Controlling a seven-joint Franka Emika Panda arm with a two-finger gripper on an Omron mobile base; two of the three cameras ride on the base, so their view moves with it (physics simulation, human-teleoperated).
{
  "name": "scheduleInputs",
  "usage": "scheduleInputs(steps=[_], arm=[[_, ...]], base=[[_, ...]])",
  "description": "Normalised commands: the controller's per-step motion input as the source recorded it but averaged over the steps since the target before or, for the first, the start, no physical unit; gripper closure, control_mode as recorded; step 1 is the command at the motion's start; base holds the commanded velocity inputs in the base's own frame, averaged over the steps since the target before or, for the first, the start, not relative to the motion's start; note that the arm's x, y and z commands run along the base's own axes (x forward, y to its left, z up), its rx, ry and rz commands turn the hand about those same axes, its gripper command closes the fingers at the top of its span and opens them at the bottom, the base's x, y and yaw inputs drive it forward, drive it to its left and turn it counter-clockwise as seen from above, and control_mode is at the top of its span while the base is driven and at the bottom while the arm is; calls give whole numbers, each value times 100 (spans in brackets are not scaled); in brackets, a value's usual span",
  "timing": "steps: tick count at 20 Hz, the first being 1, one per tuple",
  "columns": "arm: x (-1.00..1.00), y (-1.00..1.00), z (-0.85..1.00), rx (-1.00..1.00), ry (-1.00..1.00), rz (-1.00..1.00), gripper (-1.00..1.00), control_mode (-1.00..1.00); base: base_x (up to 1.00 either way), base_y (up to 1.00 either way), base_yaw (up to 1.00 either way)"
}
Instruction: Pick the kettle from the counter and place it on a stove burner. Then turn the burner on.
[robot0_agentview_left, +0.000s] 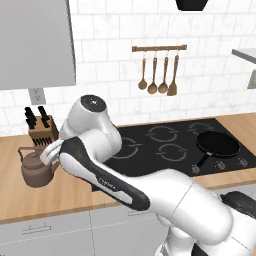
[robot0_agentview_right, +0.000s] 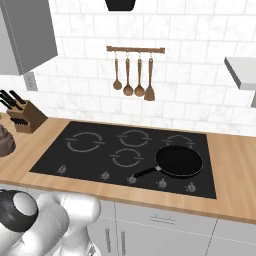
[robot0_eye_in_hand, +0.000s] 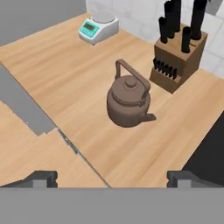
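**One kettle to reach**

We hover our gripper (robot0_eye_in_hand: 112, 178), fingers spread wide and empty, above the kettle (robot0_eye_in_hand: 129, 99) sitting on the counter (robot0_eye_in_hand: 65, 83) beside the knife block (robot0_eye_in_hand: 177, 61). Next we must descend and close around its arched handle.

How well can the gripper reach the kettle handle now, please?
Probably yes. The gripper hangs open above the kettle, with bare counter between them. The knife block stands just behind it, apart.
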Motion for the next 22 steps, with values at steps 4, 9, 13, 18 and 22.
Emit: scheduleInputs(steps=[4,9,13,18,22], arm=[[71,56,-67,-36,32,0,-100,-100],[39,39,-30,-24,15,0,-100,-100],[26,13,-19,-3,0,2,-100,-100],[37,12,-27,-5,-1,1,-100,-100],[51,8,-28,-11,0,0,-100,-100]], base=[[0,0,0],[0,0,0],[0,0,0],[0,0,0],[0,0,0]])
